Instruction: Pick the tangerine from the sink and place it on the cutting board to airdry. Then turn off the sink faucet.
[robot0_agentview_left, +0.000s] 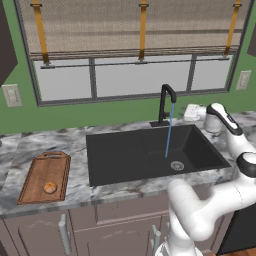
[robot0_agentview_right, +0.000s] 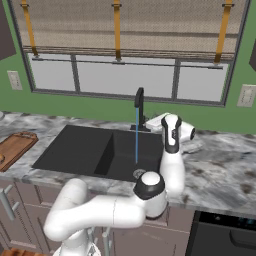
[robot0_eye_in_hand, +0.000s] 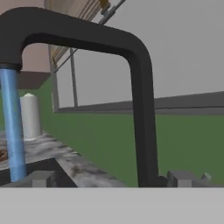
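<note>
sink (robot0_agentview_left: 130, 150): matt black | cutting board (robot0_agentview_left: 45, 177): reddish wood | drain (robot0_agentview_left: 177, 165): probably metal

The white arm rises from its base low in front, bends at a bulky elbow, then climbs through a dark-jointed forearm to the wrist — seen from both base cameras. The hand reaches left and level, ending in the claw (robot0_agentview_left: 192, 113), a pale blocky shape at the far end of the reach. From the right base camera the claw (robot0_agentview_right: 156, 121) juts out sideways behind the upright forearm. Its fingers are too small and blurred to read from the base cameras — but the hand camera shows that the jaws stand apart
</note>
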